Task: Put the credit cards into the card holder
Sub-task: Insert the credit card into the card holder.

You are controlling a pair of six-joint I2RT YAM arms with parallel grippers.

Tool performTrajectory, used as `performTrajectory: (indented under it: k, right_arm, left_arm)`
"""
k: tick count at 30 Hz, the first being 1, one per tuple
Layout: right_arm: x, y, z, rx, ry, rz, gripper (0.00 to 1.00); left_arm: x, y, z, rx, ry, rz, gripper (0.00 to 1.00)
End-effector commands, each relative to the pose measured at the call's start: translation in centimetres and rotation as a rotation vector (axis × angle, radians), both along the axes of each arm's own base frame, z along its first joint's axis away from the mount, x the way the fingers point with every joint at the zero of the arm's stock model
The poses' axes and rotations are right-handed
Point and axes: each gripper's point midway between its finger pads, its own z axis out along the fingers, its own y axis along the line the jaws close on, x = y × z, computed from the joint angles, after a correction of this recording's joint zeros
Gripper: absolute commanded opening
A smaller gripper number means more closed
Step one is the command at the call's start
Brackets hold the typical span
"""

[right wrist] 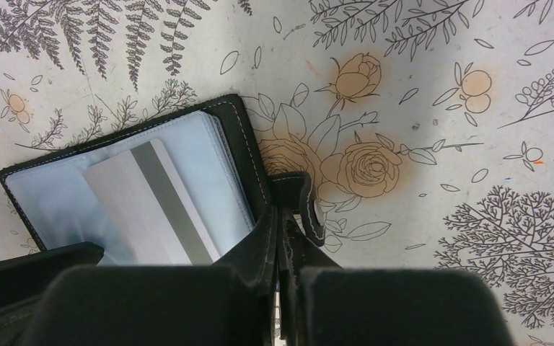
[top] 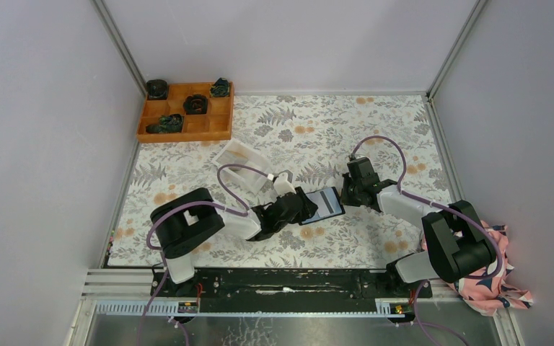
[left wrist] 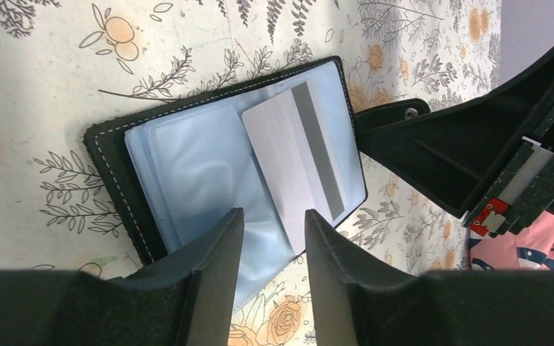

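Card holder (left wrist: 187, 158) lay open on desk (top: 332, 130), right end effector (right wrist: 280, 223) clenched on its clasp tab (right wrist: 299, 194). One whitish credit card (left wrist: 296, 158) lay askew on clear sleeve, seemingly not seated yet. Left end effector (left wrist: 274, 216) parted astride card's near end, no grip evident. Pushing home remained.

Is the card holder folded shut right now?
No, the card holder lies open, its pale blue sleeves facing up with a grey striped card over them.
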Motion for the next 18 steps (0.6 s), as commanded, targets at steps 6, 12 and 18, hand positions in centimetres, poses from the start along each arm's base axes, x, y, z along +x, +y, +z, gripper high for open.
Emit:
performTrajectory:
  k: [6,12,18]
  right_arm:
    - [-0.1,0.4,0.5,0.023,-0.001,0.01,0.0]
    - [-0.1,0.4,0.4,0.022,0.001,0.009,0.0]
    - [-0.1,0.4,0.3,0.022,0.002,0.01,0.0]
  left_arm:
    - [-0.1,3.1,-2.5,0.243,-0.05,-0.032,0.26]
    - [0.2,2.7,-2.0,0.288,-0.107,-0.084,0.2]
    - [0.3,1.7,-1.5,0.339,-0.163,-0.139,0.11]
